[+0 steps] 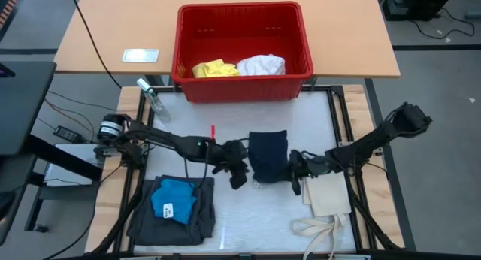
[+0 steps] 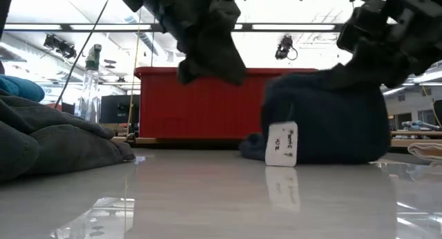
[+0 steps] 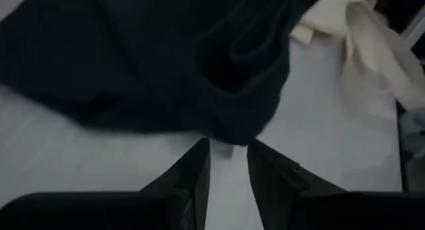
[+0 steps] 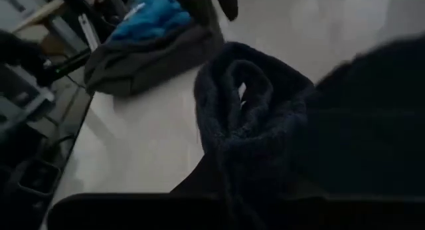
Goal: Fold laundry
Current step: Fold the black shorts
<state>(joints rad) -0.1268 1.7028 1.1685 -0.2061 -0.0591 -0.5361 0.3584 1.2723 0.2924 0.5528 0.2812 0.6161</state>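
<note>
Navy piece (image 1: 268,156) beside left gripper (image 1: 239,174)

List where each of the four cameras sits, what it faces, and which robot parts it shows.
High: overhead, straight down; both arms, navy garment, red basket.
Low: table height, level; end effectors overhead, same navy garment and basket.
Left wrist: faces the navy garment and cream tote bag; left end effector open.
Right wrist: right end effector shut on the navy garment; grey shorts beyond.
</note>
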